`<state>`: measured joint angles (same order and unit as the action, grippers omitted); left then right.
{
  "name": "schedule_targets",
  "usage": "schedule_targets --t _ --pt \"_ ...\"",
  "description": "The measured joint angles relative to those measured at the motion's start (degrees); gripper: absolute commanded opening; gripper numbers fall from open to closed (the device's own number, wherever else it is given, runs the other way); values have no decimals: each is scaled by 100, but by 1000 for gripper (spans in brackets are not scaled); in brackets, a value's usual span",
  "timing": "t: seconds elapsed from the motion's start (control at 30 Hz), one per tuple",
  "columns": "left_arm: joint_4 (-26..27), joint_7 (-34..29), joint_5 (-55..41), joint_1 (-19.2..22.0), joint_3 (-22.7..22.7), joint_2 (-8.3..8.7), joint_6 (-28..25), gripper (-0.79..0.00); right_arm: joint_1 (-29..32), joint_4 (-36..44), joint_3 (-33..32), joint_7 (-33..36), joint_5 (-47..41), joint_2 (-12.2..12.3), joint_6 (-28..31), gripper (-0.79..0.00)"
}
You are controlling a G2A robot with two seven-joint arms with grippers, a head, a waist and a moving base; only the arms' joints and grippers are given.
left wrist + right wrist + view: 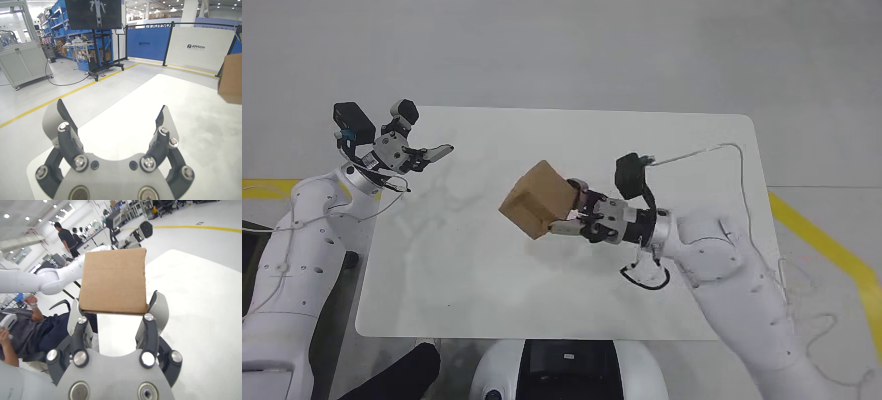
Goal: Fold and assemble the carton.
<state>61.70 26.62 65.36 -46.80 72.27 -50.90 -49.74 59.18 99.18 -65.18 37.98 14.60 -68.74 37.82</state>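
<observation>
Matt brown cardboard carton (113, 279), smooth matt white table (542, 295), metal fingers (49, 122) with rough black pads (65, 114)

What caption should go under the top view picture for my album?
Right gripper holds the brown carton over the white table; left gripper sits open at a corner.

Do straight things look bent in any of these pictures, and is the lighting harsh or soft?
Right wrist view: the yellow floor line bows, likely from a wide lens; ceiling lights glow overhead. Left wrist view: the black rail bows too. Top view: soft, even light; the carton in the right gripper casts barely any shadow.
</observation>
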Motion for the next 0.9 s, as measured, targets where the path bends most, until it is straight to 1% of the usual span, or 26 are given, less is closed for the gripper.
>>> schedule_targets --t 0.13,0.23,0.33,0.4,0.5,0.77,0.9 --pt "0 0 0 0 0 0 0 0 40 56 -217 403 -1168 75 303 -785" --pt "0 0 0 0 0 0 0 0 34 65 -360 816 -2122 137 388 -785" --pt "0 0 0 0 0 0 0 0 -2 23 -384 1339 -3342 184 273 -785" --pt "0 0 0 0 0 0 0 0 -86 -111 -432 1762 -4310 212 134 -785" --pt "0 0 0 0 0 0 0 0 -195 -331 -550 2273 -5524 236 -45 -785" --pt "0 0 0 0 0 0 0 0 -420 -714 -619 3249 -7649 185 -393 -785" --pt "0 0 0 0 0 0 0 0 -462 -760 -686 3300 -7689 151 -452 -785"
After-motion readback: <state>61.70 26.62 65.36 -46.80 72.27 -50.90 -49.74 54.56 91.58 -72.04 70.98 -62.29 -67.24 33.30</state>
